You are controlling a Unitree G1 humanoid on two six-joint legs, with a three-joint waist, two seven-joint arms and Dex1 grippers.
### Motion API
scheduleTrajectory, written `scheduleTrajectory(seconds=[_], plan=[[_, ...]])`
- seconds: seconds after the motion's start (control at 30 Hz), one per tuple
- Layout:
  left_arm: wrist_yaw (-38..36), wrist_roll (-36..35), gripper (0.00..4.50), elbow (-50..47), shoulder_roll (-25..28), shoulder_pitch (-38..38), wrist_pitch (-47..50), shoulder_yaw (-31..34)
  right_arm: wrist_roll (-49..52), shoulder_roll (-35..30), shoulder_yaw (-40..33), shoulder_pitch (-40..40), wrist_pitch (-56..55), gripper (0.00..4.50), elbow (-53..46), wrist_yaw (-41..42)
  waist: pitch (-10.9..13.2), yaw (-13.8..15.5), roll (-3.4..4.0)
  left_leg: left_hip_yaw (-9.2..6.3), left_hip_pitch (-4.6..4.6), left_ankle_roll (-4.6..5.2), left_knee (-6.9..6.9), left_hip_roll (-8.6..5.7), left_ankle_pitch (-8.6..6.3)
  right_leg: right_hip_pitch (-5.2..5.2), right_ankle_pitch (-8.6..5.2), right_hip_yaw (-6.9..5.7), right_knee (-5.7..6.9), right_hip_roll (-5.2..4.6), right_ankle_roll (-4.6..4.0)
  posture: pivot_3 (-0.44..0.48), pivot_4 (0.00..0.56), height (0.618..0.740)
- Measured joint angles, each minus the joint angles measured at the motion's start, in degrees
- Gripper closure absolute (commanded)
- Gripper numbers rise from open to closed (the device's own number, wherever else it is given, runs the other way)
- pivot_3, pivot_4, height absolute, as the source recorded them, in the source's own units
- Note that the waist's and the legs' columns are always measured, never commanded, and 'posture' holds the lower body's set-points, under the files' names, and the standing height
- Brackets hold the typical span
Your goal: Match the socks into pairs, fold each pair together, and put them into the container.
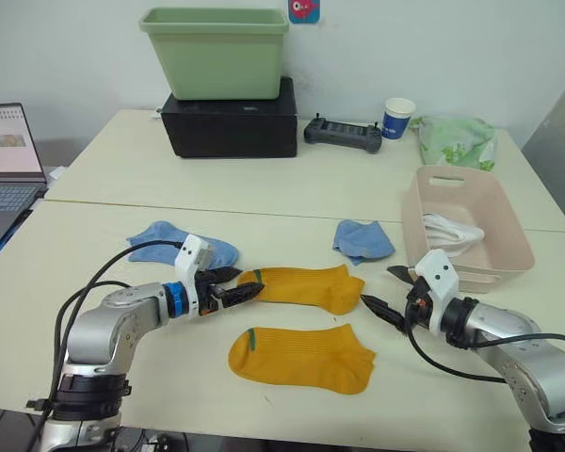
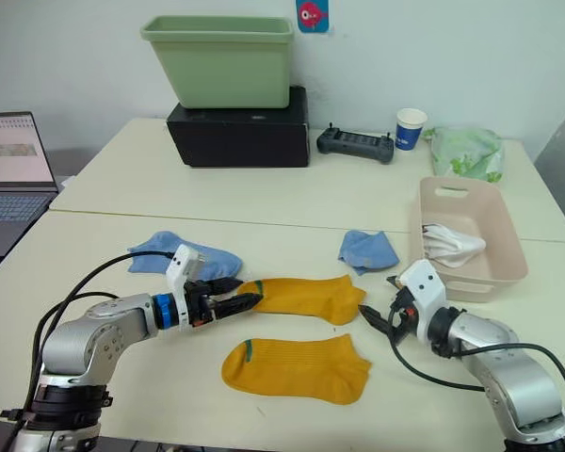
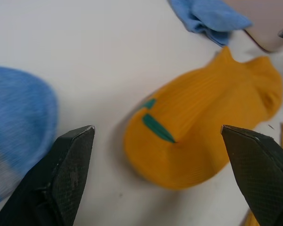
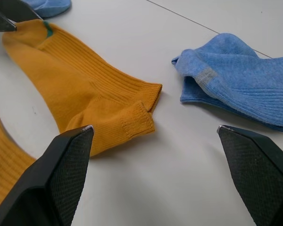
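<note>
Two mustard-yellow socks lie flat on the table, one [image 1: 306, 285] between my grippers and one [image 1: 301, 358] nearer the front edge. My left gripper [image 1: 237, 284] is open, its fingertips at the green-marked cuff end of the farther yellow sock [image 3: 203, 127]. At that sock's other end [image 4: 85, 80] my right gripper [image 1: 384, 290] also stands open, holding nothing. One light blue sock [image 1: 169, 247] lies behind the left gripper, and another [image 1: 363, 238] lies crumpled left of the container. The pale pink container [image 1: 508, 235] at the right holds white socks [image 1: 449, 234].
At the back, a light green tub [image 1: 215, 52] stands on a black box [image 1: 231, 122]. A black controller [image 1: 343, 135], a paper cup [image 1: 397, 118] and a pale green patterned bag [image 1: 457, 141] lie further right. An open laptop [image 1: 5, 160] sits at the far left.
</note>
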Motion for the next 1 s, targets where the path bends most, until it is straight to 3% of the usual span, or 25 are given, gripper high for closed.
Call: scheduleTrajectory(seconds=[0.13,0.3,0.67,0.73,1.0], plan=[[6.0,-2.3,0.05,-3.6,-2.9,1.0,4.2,1.8,-1.2,2.5,2.9,-1.5,0.9,0.0,0.4,-2.8,-0.2,0.0,0.01,0.01,0.03,0.0,0.0,-0.01,0.0,0.02,0.0,0.0,0.03,0.0,0.0,0.0,0.15,0.72],[9.1,-3.7,1.15,-3.6,-3.5,0.3,6.8,1.8,-1.9,7.7,3.1,-5.4,5.3,0.0,3.4,-7.6,-0.3,0.0,0.07,0.01,0.05,-0.01,-0.04,-0.02,0.0,0.02,0.0,-0.01,0.01,0.07,0.0,0.0,0.15,0.72],[9.6,-5.2,4.48,-4.5,-2.1,0.6,9.4,-2.7,-2.6,7.5,8.7,-5.1,9.4,3.75,3.6,-8.2,-0.4,0.1,0.1,0.09,0.03,-0.01,-0.05,-0.05,0.0,0.03,0.0,0.02,-0.07,0.02,0.0,0.0,0.15,0.72],[9.5,-5.6,4.5,-4.5,-2.1,0.6,9.6,-2.9,-2.9,7.9,8.7,-5.1,8.7,4.47,3.5,-8.5,-0.4,0.1,0.09,0.08,0.03,-0.01,-0.05,-0.05,0.0,0.03,0.0,0.01,-0.06,0.02,0.0,0.0,0.15,0.72],[9.3,-8.1,4.5,-4.6,-1.7,2.6,8.0,-0.5,-2.8,8.6,8.5,-4.7,6.1,4.47,1.4,-8.3,-0.4,0.0,0.09,0.02,0.03,-0.01,-0.07,0.01,0.0,-0.01,0.0,0.0,-0.04,0.03,0.0,0.0,0.15,0.72]])
